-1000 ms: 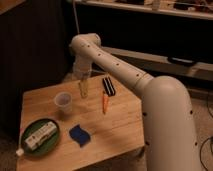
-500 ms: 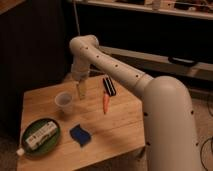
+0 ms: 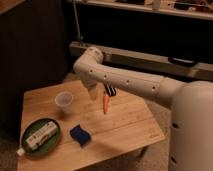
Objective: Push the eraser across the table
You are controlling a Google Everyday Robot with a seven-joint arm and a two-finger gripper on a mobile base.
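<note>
The eraser (image 3: 109, 90), a small black block with a pale stripe, lies at the far middle of the wooden table (image 3: 127, 125). An orange carrot-shaped thing (image 3: 105, 103) lies just in front of it. My gripper (image 3: 93, 93) hangs at the end of the white arm, well above the table, just left of the eraser and the carrot. It does not touch the eraser. The arm covers part of the eraser's top end.
A clear plastic cup (image 3: 64, 100) stands left of the gripper. A green plate (image 3: 30, 150) with a white bottle on it sits at the front left. A blue wavy-edged sponge (image 3: 80, 133) lies front center. A dark cabinet stands behind the table.
The arm has lowered and the gripper has moved right, from near the cup to above and left of the eraser. The eraser, carrot, cup and sponge have stayed in place.
</note>
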